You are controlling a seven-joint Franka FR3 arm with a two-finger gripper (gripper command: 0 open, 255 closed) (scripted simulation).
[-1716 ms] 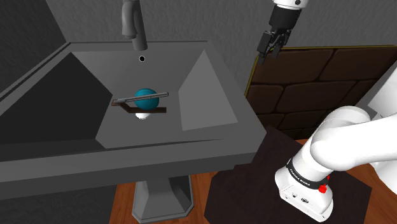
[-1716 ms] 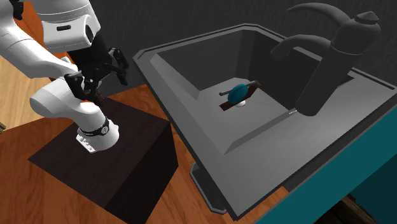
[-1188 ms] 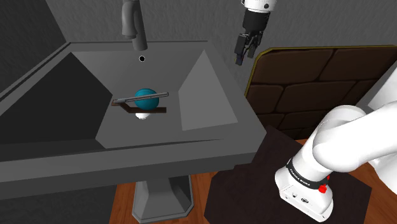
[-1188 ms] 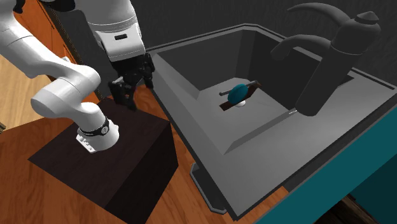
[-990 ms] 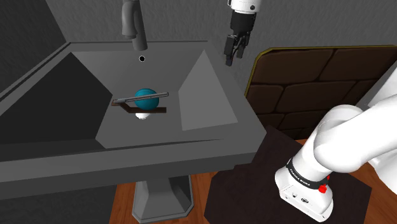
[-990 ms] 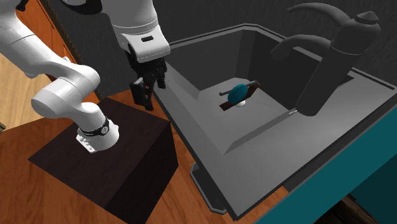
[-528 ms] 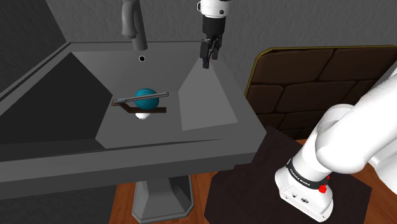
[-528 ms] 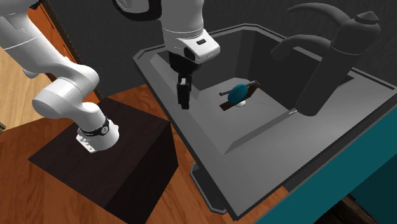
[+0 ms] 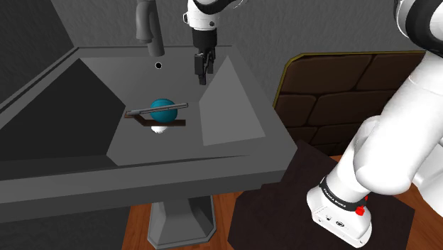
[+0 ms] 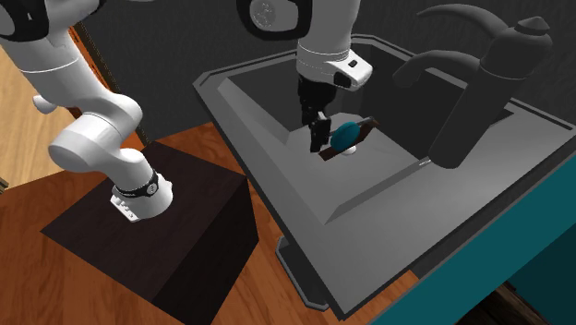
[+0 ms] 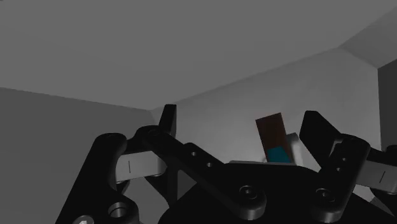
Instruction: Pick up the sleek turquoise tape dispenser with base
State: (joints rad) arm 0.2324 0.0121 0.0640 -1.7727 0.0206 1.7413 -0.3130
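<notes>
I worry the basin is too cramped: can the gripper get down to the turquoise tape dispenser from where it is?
Probably yes. The gripper hangs open over the sink, near the tape dispenser, which lies uncovered on the basin floor. The faucet stands clear at the rim.

Your white arm, black at the hand.
You see the arm (image 9: 387,153) built of glossy, rounded white links with dark joints, a black band (image 9: 339,199) with white lettering and a red dot near its foot, and an all-black gripper (image 9: 201,78) with bolted linkage bars.
</notes>
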